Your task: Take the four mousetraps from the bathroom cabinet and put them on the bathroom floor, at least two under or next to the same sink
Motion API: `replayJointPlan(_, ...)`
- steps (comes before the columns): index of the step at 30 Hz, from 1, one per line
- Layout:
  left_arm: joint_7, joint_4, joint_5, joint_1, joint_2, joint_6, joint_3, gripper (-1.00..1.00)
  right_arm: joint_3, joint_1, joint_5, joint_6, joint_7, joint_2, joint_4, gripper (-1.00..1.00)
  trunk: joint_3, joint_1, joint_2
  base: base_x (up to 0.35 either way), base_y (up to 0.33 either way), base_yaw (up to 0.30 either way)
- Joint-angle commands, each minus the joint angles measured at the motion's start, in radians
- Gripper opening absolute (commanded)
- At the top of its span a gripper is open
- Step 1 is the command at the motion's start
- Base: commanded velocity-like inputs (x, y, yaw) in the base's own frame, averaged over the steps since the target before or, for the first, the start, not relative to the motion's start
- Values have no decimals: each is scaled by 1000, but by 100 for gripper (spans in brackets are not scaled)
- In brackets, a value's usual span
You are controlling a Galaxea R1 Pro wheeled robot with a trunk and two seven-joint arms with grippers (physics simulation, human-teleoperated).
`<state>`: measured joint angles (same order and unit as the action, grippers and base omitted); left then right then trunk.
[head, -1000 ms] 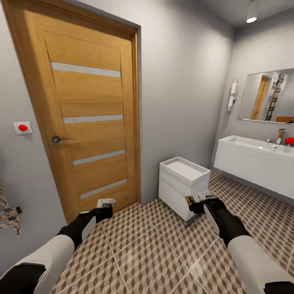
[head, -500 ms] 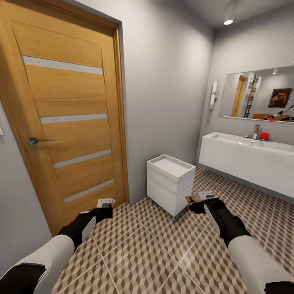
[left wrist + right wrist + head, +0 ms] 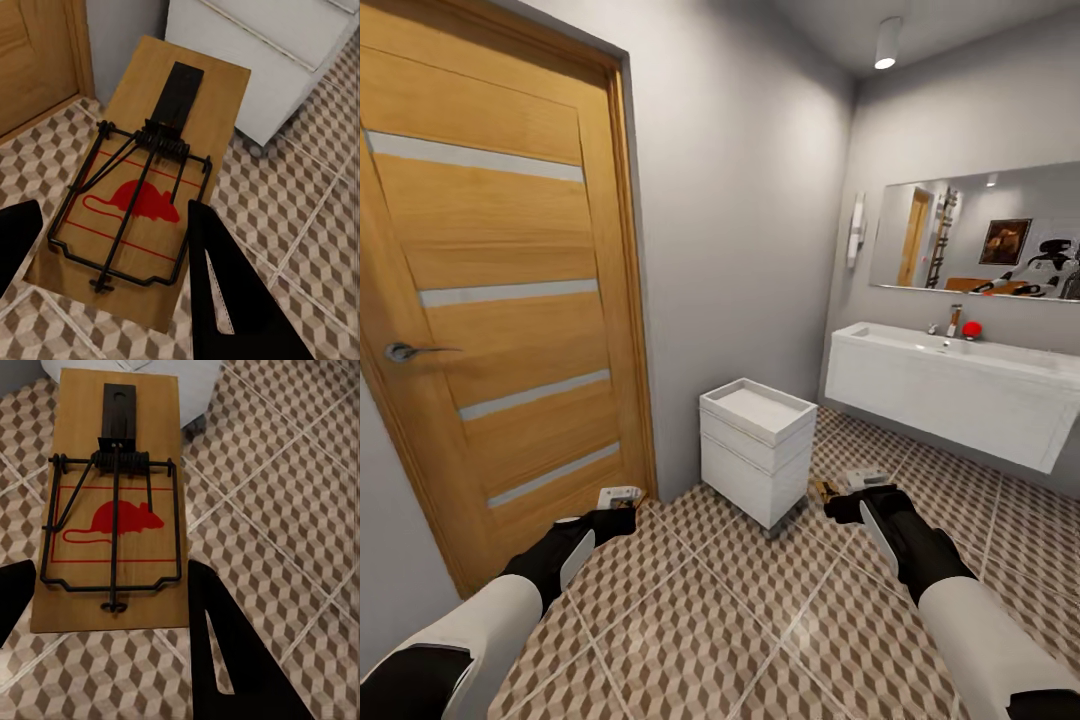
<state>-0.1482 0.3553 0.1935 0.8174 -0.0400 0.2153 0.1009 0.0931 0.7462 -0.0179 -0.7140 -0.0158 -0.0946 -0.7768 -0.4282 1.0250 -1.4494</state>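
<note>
Swinging your head view right slides the orange door leftward, while your wrist views reveal each gripper, left (image 3: 622,511) and right (image 3: 828,503), clamping a tan wooden mousetrap (image 3: 146,180) (image 3: 116,502) above the cube-patterned tile floor (image 3: 760,600).

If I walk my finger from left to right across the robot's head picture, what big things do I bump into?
Wooden door → white cabinet → long white sink, with the mirror above it.
</note>
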Motion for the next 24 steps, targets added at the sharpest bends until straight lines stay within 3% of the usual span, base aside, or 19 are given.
replayJointPlan(1,1,2,11,0,-1,6,8,-100,3,1,-2,-5,-1,-1,-1,-100,-1,0,-1,0,0,-281)
replayJointPlan(19,1,2,11,0,-1,6,8,-100,4,1,-1,-5,-2,-1,-1,-100,-1,0,-1,0,0,-289)
replayJointPlan(24,1,2,11,0,-1,6,8,-100,4,1,-1,-4,-1,-1,-1,-100,-1,0,-1,0,0,-125)
